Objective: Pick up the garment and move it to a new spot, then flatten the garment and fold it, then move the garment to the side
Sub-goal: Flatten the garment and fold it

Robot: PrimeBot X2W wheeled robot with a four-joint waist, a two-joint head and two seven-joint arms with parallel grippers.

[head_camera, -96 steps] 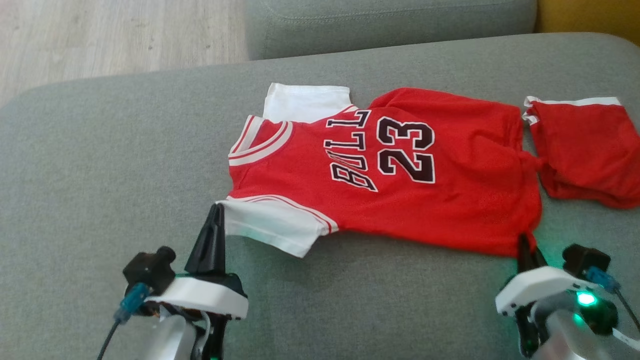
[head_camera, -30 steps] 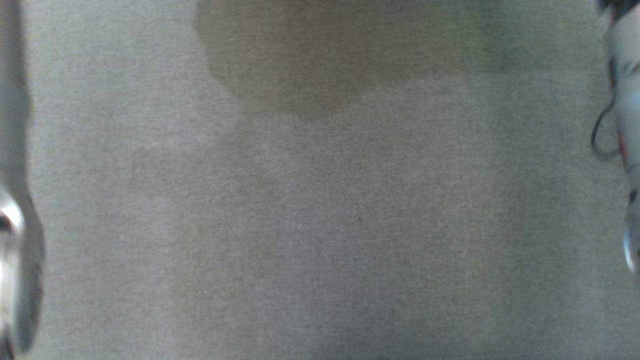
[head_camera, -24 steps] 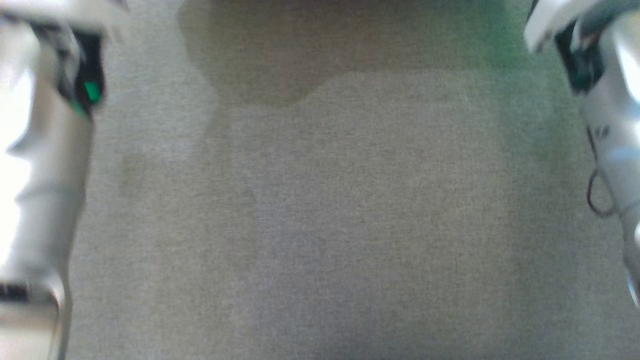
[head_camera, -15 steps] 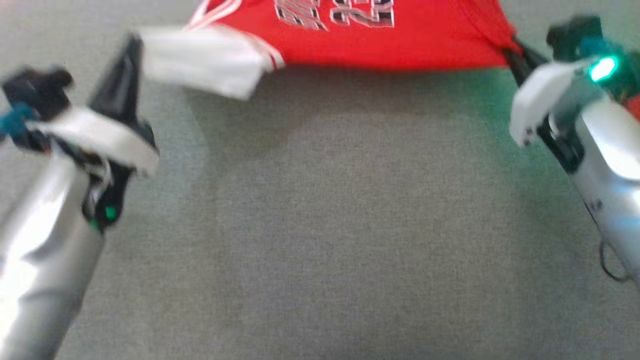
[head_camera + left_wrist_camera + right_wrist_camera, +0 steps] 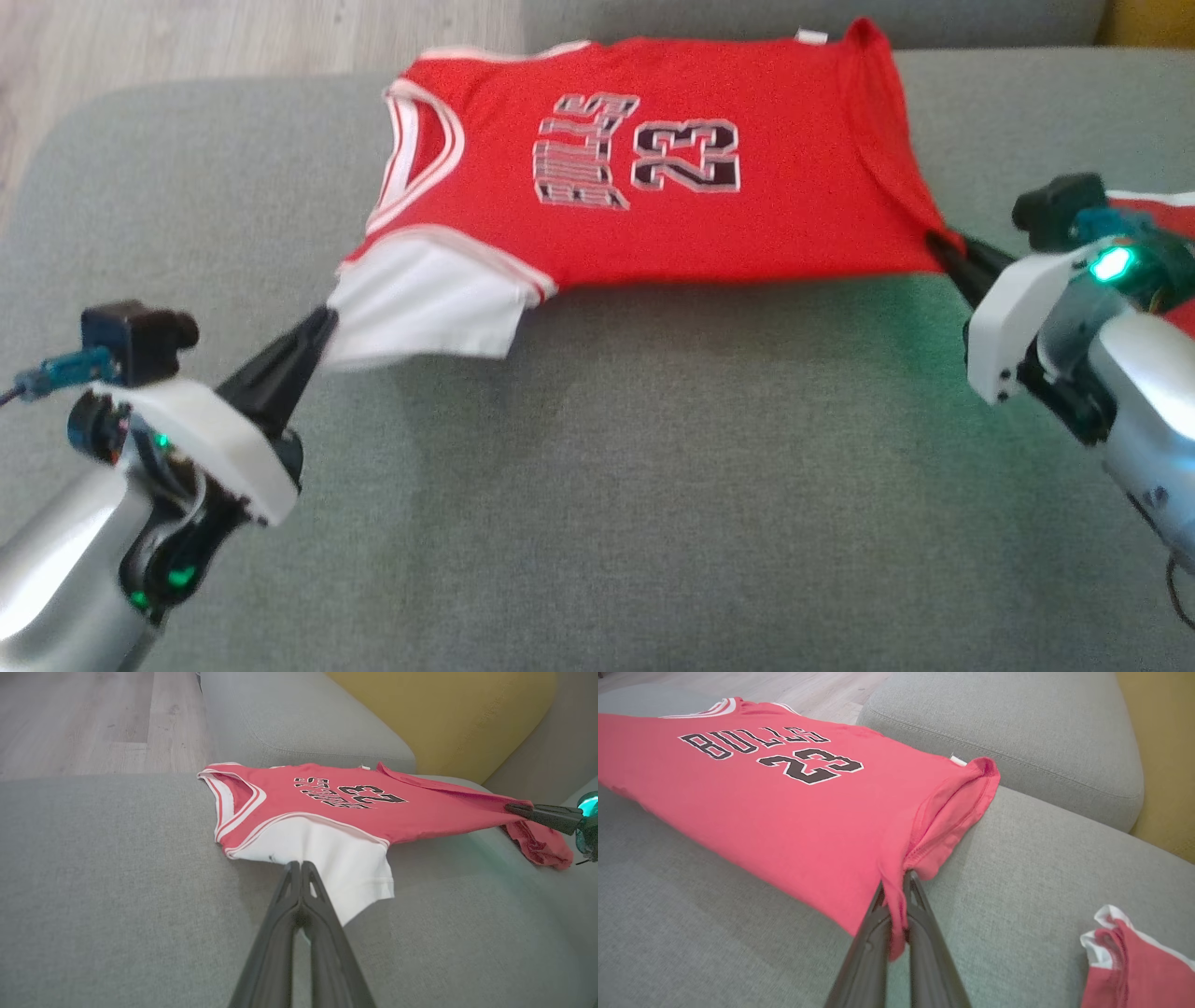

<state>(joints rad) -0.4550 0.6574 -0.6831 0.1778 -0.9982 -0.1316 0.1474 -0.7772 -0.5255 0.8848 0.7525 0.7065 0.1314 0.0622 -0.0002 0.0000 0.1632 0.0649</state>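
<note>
Holds the shirt [image 5: 672,233] stretched just above the sofa [image 5: 653,523], white sleeve pinched in the closed left tool [image 5: 322,322], red hem corner pinched in the closed right tool [image 5: 936,245].

Home living room, grey fabric sofa [image 5: 653,523], yellow cushion [image 5: 444,714], pale wood-plank floor [image 5: 93,718] beyond it

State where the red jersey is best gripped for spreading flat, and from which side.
Grip the near edge's two ends, the white sleeve and near hem corner, from the robot's side. The jersey is sideways, collar left, so pulling these apart stretches it; left gripper and right gripper pinch there.
</note>
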